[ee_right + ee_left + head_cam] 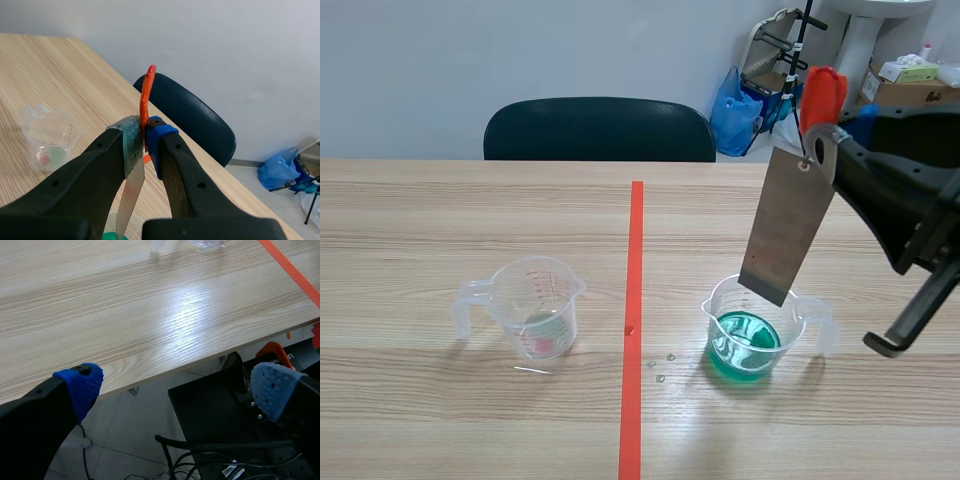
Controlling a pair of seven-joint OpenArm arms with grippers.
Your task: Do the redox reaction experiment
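A grey metal strip (pixel 786 225) with an orange-red tab (pixel 820 97) at its top hangs tilted from my right gripper (pixel 823 140), which is shut on its upper end. Its lower end sits just over the rim of a clear measuring cup (pixel 760 332) holding green liquid (pixel 746 343), right of the tape line. In the right wrist view the strip (pixel 131 195) and tab (pixel 146 100) are pinched between my right gripper's (pixel 144 140) pads. A second clear cup (pixel 532 308) with a little liquid stands left of the line. My left gripper (pixel 175 385) is open over the table's near edge.
An orange-red tape line (pixel 633 320) runs down the middle of the wooden table (pixel 440 230). A few droplets (pixel 661 368) lie beside the green cup. A dark chair (pixel 600 130) stands at the far edge, with a blue bag (pixel 735 110) and boxes behind.
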